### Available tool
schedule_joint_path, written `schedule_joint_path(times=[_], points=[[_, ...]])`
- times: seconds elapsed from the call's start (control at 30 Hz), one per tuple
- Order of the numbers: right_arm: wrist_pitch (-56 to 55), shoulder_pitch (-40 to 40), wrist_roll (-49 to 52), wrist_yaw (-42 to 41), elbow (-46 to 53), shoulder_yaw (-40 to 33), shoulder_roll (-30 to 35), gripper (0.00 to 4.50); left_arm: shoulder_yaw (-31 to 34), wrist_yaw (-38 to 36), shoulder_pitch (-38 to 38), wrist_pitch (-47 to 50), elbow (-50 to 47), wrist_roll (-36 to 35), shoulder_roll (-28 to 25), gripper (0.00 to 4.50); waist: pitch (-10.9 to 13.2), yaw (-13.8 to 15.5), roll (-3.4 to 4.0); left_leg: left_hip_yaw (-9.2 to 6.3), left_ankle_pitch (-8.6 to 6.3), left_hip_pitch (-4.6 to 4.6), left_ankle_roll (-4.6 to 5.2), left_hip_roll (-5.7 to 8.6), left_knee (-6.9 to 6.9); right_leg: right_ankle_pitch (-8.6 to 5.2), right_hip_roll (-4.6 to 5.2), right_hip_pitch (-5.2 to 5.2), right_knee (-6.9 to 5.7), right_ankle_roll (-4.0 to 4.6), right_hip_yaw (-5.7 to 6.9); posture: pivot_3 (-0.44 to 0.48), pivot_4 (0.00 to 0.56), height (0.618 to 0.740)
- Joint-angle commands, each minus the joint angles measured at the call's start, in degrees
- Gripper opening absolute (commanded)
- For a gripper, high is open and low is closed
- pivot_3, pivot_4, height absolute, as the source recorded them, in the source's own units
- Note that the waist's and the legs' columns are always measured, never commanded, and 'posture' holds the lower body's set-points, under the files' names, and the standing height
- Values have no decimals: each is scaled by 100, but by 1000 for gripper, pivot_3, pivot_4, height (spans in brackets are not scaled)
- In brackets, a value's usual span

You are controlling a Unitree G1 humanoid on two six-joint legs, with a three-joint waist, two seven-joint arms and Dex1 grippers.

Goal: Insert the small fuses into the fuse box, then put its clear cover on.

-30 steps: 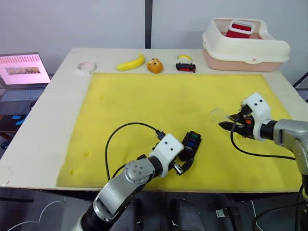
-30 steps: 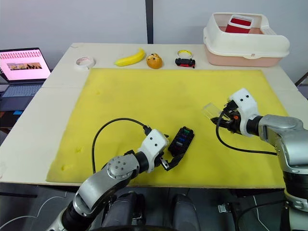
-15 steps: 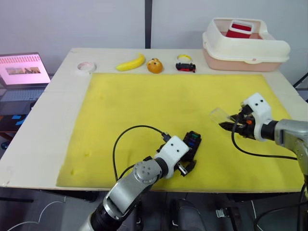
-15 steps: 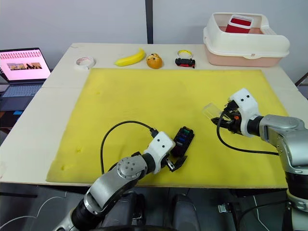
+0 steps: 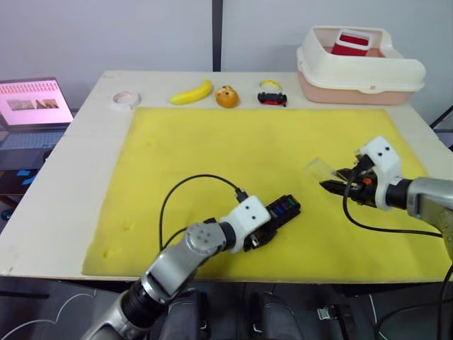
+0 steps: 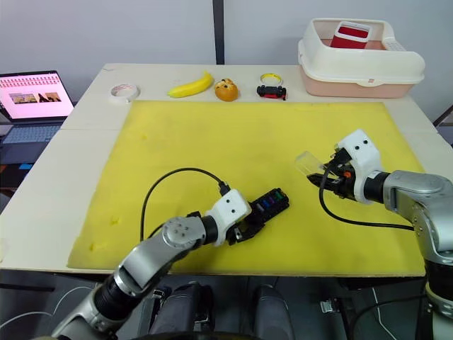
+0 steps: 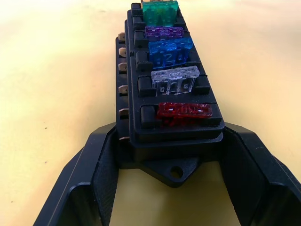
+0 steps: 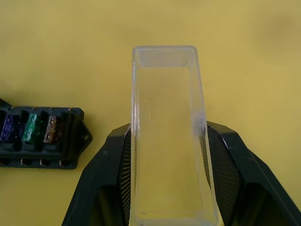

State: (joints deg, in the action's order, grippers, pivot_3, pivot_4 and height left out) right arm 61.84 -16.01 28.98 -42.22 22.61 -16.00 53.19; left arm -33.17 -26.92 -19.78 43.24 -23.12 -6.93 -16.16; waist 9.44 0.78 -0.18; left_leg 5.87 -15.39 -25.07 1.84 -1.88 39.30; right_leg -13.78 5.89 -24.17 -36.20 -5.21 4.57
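Fuse box (image 7: pixel 169 94), fuses (image 7: pixel 171 80) seated, gripped by left end effector (image 7: pixel 169 169); right end effector (image 8: pixel 167 174), at its 3 o'clock, clamps the clear cover (image 8: pixel 167 132).

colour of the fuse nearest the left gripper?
Red fuse, seated in the fuse box; clearest in the left wrist view.

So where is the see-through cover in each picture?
Left eye view: the clear cover is at the tip of the right gripper, over the yellow mat.
Right eye view: the same, right of the fuse box.
Left wrist view: not in it.
Right wrist view: in the middle, between the two black fingers.
Shared landmark: the fuse box.
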Motion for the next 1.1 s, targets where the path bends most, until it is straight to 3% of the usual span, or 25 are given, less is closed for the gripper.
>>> schedule_joint_path(times=[0.03, 0.17, 0.33, 0.43, 0.53, 0.8, 1.1], points=[[-38, 79, 264, -240, 331, -475, 288, 1677, 252, -976, -390, -422, 423, -259, -435, 2528, 0, -1, 0, 1, 0, 0, 0, 1, 0, 0, 0, -1, 0, 0, 0, 0, 150, 740], [-133, 289, 518, -575, 538, -709, 534, 1677, 304, -1887, -929, -1106, 1211, -359, -741, 2528, 0, 2, 0, 2, 0, 0, 0, 1, 0, 0, 0, -1, 2, 0, 0, 0, 150, 740], [-227, 410, 1240, -1324, 1123, -865, 809, 1677, 231, -3234, -1676, -2383, 2619, -348, -718, 2528, 0, 5, 0, 3, 0, 0, 0, 2, 0, 0, -1, -2, 1, 0, 1, 0, 150, 740], [-347, 399, 1456, -1542, 1340, -692, 939, 1677, 261, -3728, -1924, -2747, 3189, -368, -598, 2528, 1, 2, -1, 3, -1, -1, 2, 1, 0, 0, -1, -1, 5, -1, 1, 0, 150, 740], [-770, 212, 1250, -1645, 1441, -43, 1021, 1677, 230, -4177, -2152, -3327, 3722, -239, -519, 2528, 2, 2, -3, 2, -1, -2, 2, 1, 0, 0, 1, -1, 5, -1, 1, 0, 150, 740], [-1737, -304, 525, -1890, 910, 1293, 899, 1677, 344, -4471, -2220, -3869, 4151, -31, -359, 2528, 2, 7, -3, 3, -1, -13, 2, 2, 4, 1, 2, -11, 4, -2, 1, 0, 150, 740], [-2189, -834, -31, -2176, 363, 2198, 675, 1677, 467, -4510, -2219, -3936, 4211, 68, -337, 2528, 2, 1, -3, 4, -1, -13, 2, 2, 4, 1, 1, -12, 1, -2, 2, 0, 150, 740]])
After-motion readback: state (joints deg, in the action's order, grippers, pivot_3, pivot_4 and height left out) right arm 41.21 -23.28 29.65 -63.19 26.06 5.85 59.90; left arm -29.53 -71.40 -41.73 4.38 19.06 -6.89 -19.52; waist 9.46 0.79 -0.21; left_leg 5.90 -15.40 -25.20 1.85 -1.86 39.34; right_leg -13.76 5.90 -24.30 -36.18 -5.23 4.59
